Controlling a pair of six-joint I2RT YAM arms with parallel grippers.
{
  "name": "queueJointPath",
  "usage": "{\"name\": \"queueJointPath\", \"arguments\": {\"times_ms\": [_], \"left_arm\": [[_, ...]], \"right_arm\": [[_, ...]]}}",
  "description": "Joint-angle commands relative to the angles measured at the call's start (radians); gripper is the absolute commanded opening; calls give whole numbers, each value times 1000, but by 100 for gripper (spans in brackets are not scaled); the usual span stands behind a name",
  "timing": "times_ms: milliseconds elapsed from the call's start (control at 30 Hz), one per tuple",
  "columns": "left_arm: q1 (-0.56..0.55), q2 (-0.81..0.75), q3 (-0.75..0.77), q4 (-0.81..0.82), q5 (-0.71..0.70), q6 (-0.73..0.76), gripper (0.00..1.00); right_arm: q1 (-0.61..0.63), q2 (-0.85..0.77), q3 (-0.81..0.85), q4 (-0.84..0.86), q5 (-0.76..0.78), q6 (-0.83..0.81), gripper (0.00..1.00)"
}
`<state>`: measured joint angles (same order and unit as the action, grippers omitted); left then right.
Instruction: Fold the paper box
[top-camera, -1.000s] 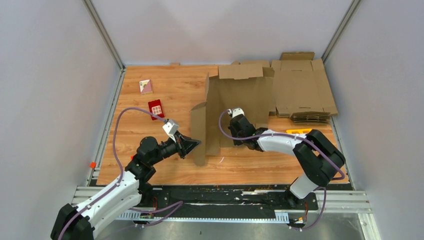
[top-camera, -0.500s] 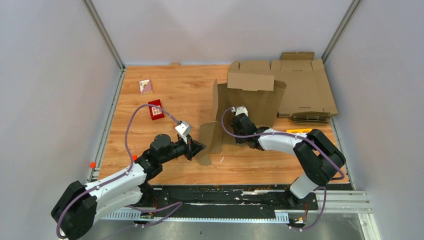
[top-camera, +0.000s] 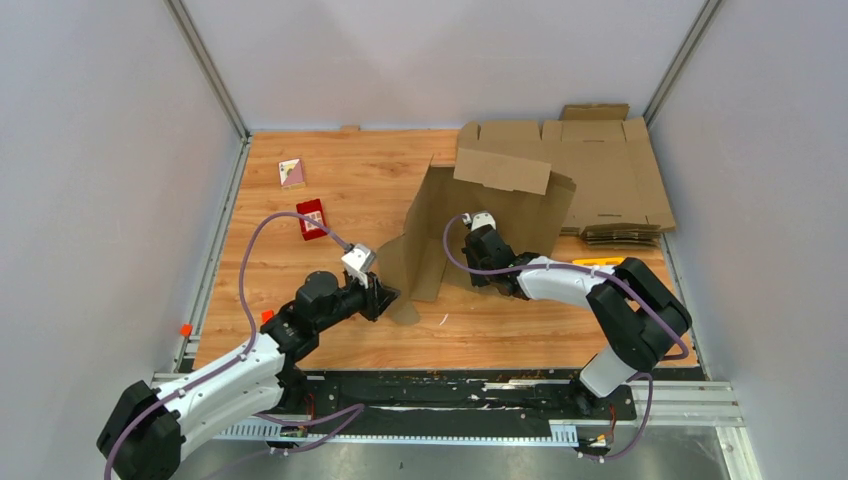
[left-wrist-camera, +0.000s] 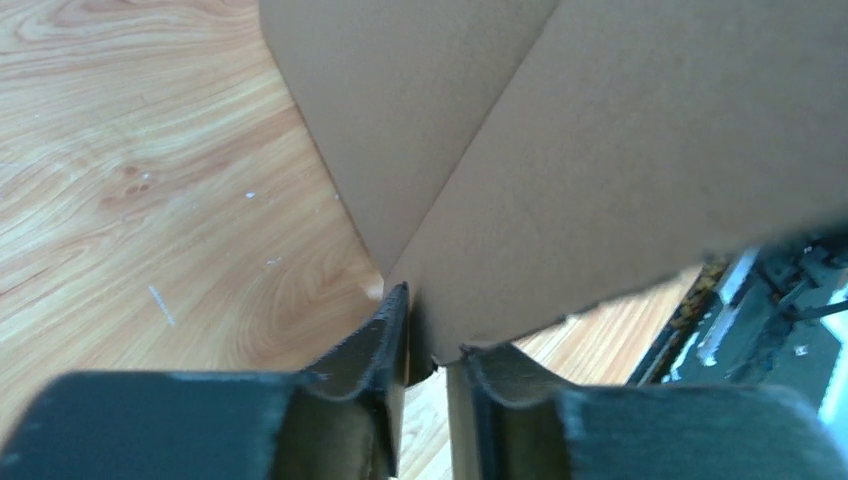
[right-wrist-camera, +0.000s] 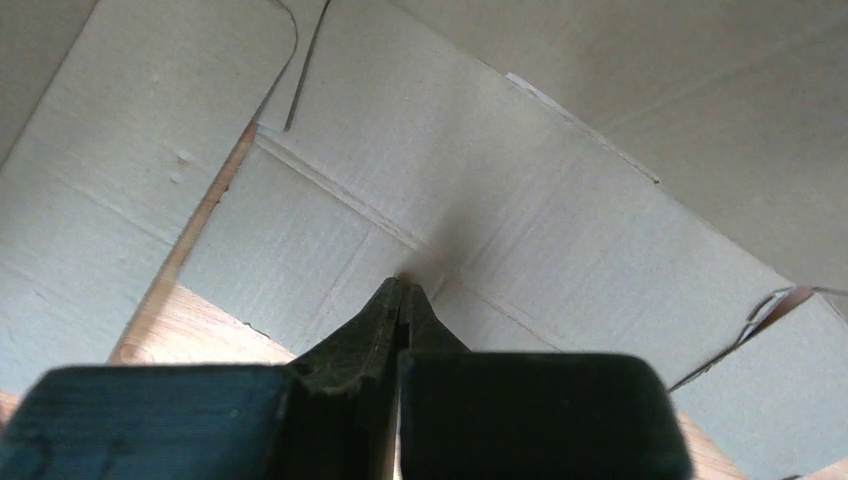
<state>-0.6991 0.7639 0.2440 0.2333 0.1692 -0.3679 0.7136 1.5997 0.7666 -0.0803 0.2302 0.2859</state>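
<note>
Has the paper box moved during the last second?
Yes. The paper box has shifted its upright panels right, toward the pile of flat cardboard sheets, which has not moved; its top flap now folds forward.

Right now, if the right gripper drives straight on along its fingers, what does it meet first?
The paper box. The right gripper is shut, and its tips point at a crease in the box's inner cardboard panel. They appear to touch it, though depth is hard to judge.

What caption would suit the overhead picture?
A robot folds a brown cardboard box on a wooden table: left gripper at its near flap, right gripper pressing inside.
</note>
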Motion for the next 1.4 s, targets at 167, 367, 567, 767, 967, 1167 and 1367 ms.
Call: {"name": "queueJointPath", "arguments": {"times_ms": [167, 367, 567, 767, 967, 1167, 1367], "left_arm": [[-1, -26, 43, -21, -128, -1, 59], [0, -16, 119, 17, -280, 61, 76], [1, -58, 171, 13, -380, 98, 82], [1, -160, 150, 71, -392, 122, 62], [0, -110, 202, 13, -409, 148, 0], [1, -106, 260, -62, -339, 107, 0], [0, -122, 326, -184, -199, 42, 0]], "right_arm": [[3, 23, -4, -29, -32, -20, 0], [10, 28, -4, -34, -25, -27, 0], [12, 38, 2, -44, -17, -31, 0], [12, 42, 5, -41, -23, -32, 0], [14, 37, 1, -37, -22, -32, 0], [14, 34, -3, -36, -13, -29, 0], [14, 35, 0, -47, 10, -23, 0]]}}
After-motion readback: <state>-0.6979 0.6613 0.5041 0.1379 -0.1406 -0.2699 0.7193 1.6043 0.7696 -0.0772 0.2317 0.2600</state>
